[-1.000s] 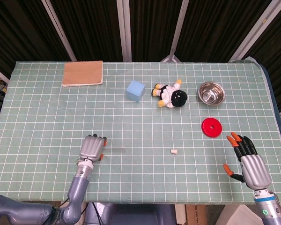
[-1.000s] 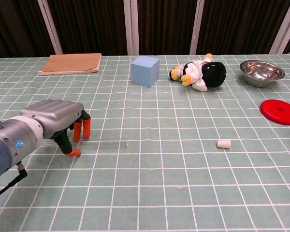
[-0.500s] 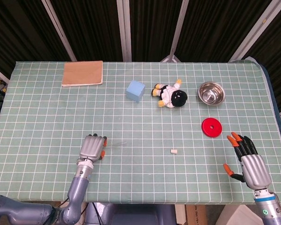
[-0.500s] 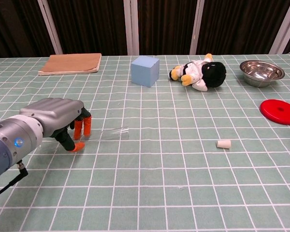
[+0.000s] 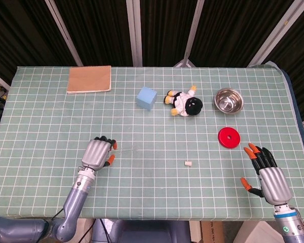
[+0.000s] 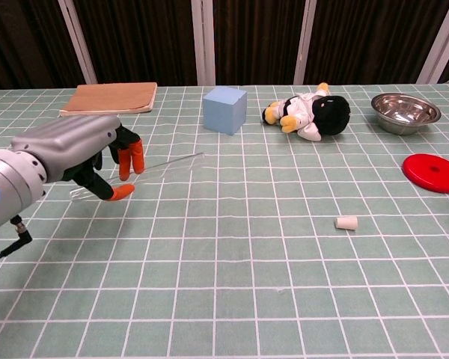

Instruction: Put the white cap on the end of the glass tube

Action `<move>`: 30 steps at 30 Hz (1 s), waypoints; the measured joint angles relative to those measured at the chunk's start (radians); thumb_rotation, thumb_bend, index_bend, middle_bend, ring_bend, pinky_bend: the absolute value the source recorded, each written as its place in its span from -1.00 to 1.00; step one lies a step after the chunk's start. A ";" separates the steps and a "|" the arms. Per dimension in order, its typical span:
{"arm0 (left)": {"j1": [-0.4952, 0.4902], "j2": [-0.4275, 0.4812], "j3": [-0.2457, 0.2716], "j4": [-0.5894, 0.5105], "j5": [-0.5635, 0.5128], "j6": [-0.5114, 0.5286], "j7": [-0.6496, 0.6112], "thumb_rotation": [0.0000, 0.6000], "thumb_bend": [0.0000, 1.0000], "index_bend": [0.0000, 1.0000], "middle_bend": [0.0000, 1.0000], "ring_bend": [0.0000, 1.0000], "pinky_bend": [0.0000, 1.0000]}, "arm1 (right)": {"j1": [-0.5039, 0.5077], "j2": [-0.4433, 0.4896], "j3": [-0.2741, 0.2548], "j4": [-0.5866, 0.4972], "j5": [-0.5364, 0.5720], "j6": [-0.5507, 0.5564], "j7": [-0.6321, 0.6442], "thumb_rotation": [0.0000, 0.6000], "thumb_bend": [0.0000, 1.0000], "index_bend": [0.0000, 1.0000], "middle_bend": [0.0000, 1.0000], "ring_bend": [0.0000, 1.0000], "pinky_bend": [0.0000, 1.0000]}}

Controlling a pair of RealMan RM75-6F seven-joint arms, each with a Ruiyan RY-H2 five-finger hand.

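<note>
Silver-backed left hand (image 6: pixel 78 153) and right hand (image 5: pixel 267 174), black fingers, orange fingertips.

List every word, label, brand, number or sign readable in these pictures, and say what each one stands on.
None: no readable text shows in either view.
The brown notebook, blue cube, plush toy, steel bowl, red disc, white cap and glass tube bear no visible print.
</note>
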 measured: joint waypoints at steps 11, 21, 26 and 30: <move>0.042 0.202 0.047 0.067 0.280 -0.022 -0.349 1.00 0.50 0.07 0.13 -0.30 -0.15 | 0.046 -0.018 0.011 -0.064 0.031 -0.091 -0.039 1.00 -0.28 -0.45 -0.70 -0.71 -0.88; 0.069 0.291 0.053 0.090 0.370 -0.008 -0.493 1.00 0.50 0.08 0.13 -0.30 -0.15 | 0.118 -0.111 0.032 -0.125 0.097 -0.215 -0.195 1.00 -0.28 -0.15 -0.65 -0.67 -0.85; 0.078 0.305 0.048 0.099 0.383 -0.007 -0.531 1.00 0.50 0.08 0.13 -0.30 -0.15 | 0.143 -0.208 0.048 -0.129 0.157 -0.246 -0.314 1.00 -0.28 -0.09 -0.63 -0.67 -0.85; 0.086 0.313 0.047 0.104 0.395 -0.007 -0.549 1.00 0.50 0.08 0.13 -0.30 -0.15 | 0.161 -0.289 0.067 -0.116 0.228 -0.264 -0.382 1.00 -0.28 -0.04 -0.61 -0.67 -0.85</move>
